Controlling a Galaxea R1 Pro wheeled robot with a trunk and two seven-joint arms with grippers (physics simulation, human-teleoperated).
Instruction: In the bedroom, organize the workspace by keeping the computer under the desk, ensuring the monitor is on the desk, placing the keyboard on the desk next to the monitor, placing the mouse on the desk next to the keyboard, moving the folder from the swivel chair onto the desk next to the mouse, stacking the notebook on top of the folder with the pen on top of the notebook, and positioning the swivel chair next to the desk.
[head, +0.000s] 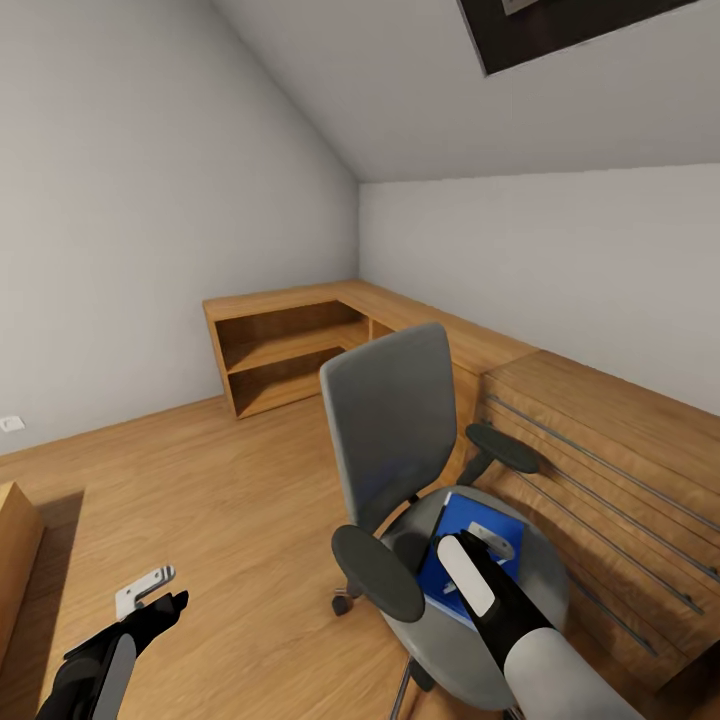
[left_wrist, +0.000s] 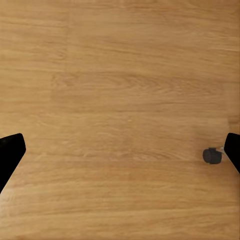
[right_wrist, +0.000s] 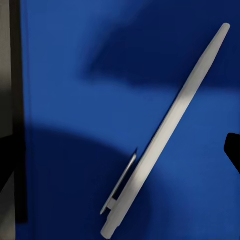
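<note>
The wooden floor (head: 230, 500) takes up the lower part of the head view, with a low wooden shelf unit (head: 300, 345) running along the walls from 11 to 3 o'clock. In front of it stands the swivel chair (head: 395, 440), its seat at about 5 o'clock, its back turned toward 10 o'clock.

On the seat lies the folder (head: 462, 530), flat and bright blue, and on the folder rests the pen (right_wrist: 165, 135), a pale stick seen close in the right wrist view. The right gripper (head: 480, 560) hangs low over the folder, probably because the pen has to come off before the folder can be lifted to the desk.

In the right wrist view the pen runs from 7 to 1 o'clock between two dark fingertips (right_wrist: 232, 150) at the frame's edges, so the fingers are spread wide and touch neither the pen nor the folder.

The left gripper (head: 150, 595) idles at 7 o'clock over bare floor, fingers likewise spread, with one chair caster (left_wrist: 212, 155) near its fingertip.
</note>
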